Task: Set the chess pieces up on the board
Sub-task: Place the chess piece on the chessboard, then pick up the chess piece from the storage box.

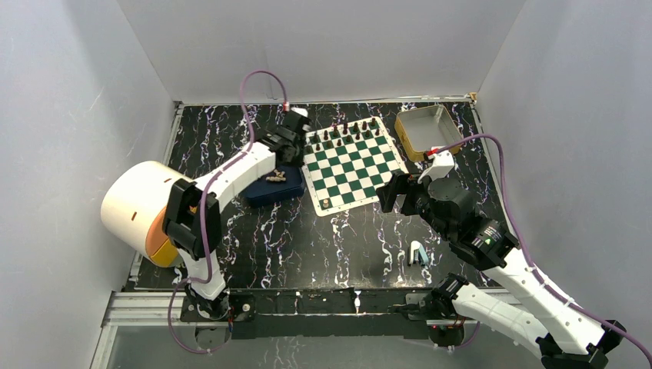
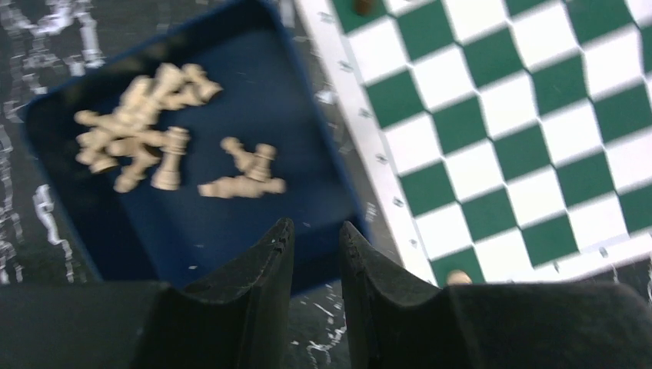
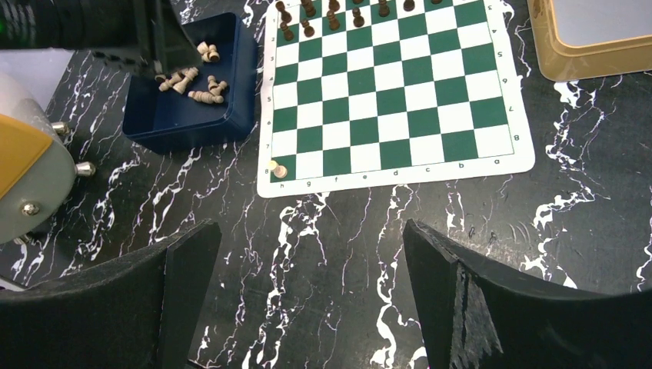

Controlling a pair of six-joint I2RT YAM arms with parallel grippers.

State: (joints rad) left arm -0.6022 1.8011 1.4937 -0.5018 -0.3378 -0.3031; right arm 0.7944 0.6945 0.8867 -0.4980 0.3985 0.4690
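Note:
The green-and-white board (image 1: 354, 165) lies at the table's middle back. Dark pieces (image 1: 346, 132) fill its far rows. One cream piece (image 1: 326, 203) stands on its near left corner square, also seen in the right wrist view as the cream piece (image 3: 281, 171). Several cream chess pieces (image 2: 146, 138) lie tumbled in the blue tray (image 2: 192, 254) left of the board (image 2: 500, 138). My left gripper (image 2: 317, 227) hovers over the tray's right side, open by a narrow gap with nothing between the fingers. My right gripper (image 3: 307, 231) stands wide open and empty above bare table just near of the board (image 3: 392, 100).
A yellow-rimmed tin (image 1: 428, 131) sits right of the board's far corner. A large white-and-orange cylinder (image 1: 142, 207) stands at the left edge. A small pale blue object (image 1: 417, 254) lies on the table near the right arm. Grey walls enclose the table.

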